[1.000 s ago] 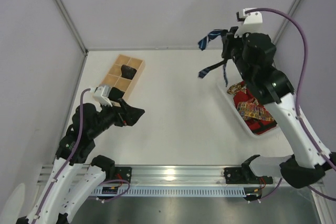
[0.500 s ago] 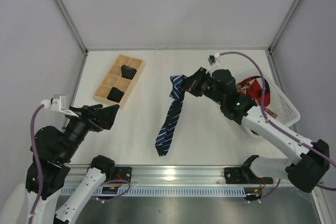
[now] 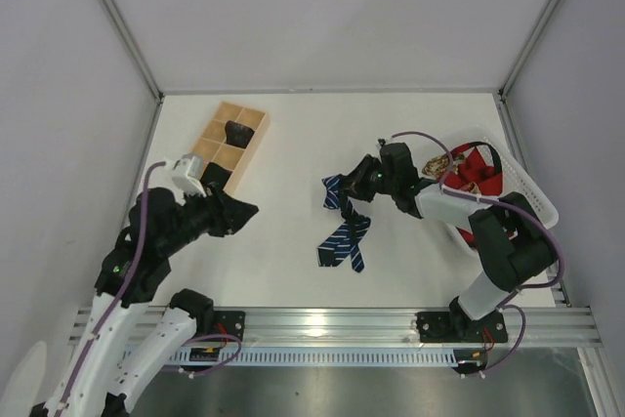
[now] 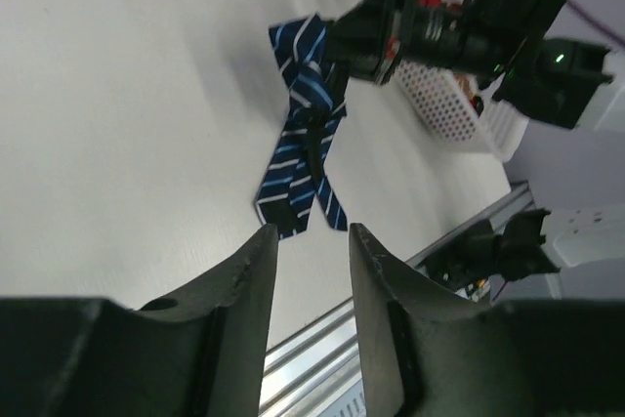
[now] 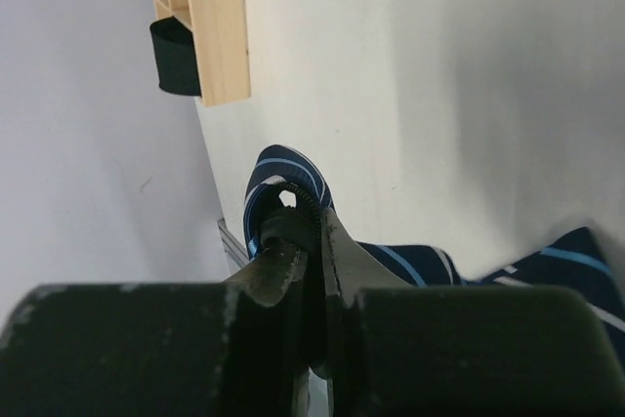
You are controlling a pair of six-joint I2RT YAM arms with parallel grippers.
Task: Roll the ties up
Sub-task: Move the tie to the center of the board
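Since half a second ago the right gripper (image 3: 354, 186) has dropped low to the bench (image 3: 293, 124), and the navy tie (image 3: 344, 238), stretched out long before, now lies bunched mid-bench. Its jaws are pinched on the tie's upper end. The left gripper (image 3: 246, 212) hovers with its jaws apart, holding nothing, near the wooden tray (image 3: 256, 140) with its rolled ties (image 3: 237, 131). The red and gold ties (image 3: 473, 168) sit in the white basket (image 3: 527, 187).
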